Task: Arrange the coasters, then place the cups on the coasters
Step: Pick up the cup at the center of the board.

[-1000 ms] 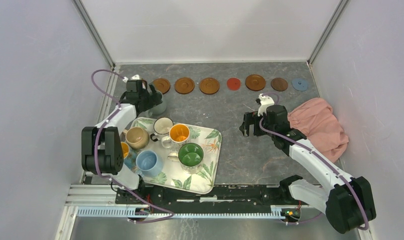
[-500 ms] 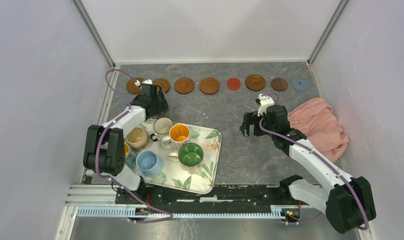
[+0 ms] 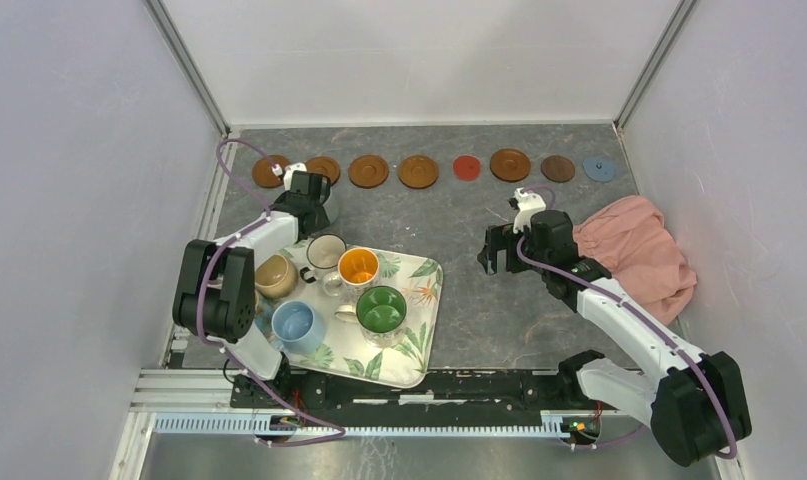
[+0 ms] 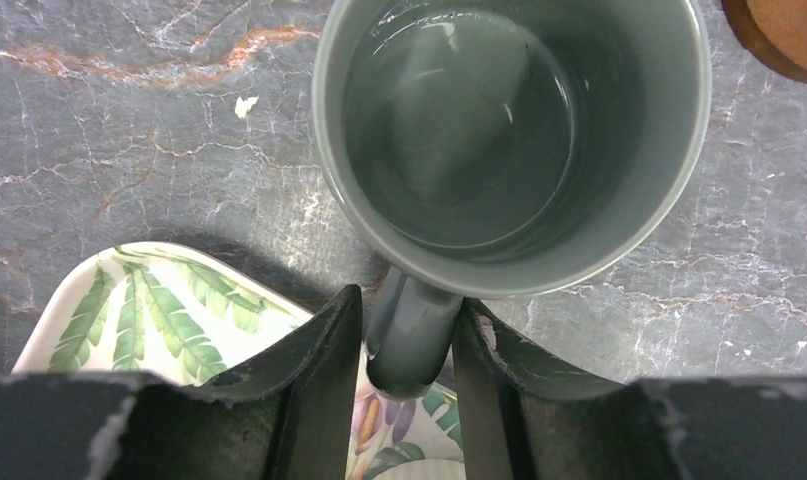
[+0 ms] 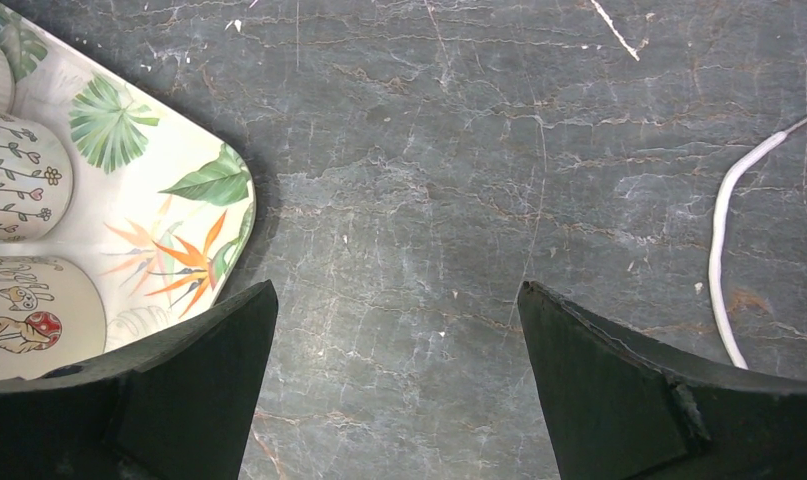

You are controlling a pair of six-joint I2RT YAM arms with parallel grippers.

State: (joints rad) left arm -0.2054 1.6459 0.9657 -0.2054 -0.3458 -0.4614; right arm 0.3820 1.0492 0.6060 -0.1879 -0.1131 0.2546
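Fingers of left arm [image 4: 324, 372] closing on handle of grey mug [image 4: 459, 140], mug on desk [image 4: 129, 120] beside tray [image 4: 129, 310], right fingers [image 5: 179, 372] wide apart.

Robotics test cell: plain white panel walls [image 3: 419, 60] on silver aluminium corner posts [image 3: 186, 65] are boxing in a dark grey marble-patterned tabletop [image 3: 459, 290], which is filling the gap between the wide-spread jaws of the right gripper [image 5: 396, 290]. Behind the jaws, a white-and-black left arm [image 3: 259, 235] and right arm [image 3: 629, 325], trailing purple cables [image 3: 219, 165], are rising from a slotted silver metal rail [image 3: 179, 383] at the near edge.
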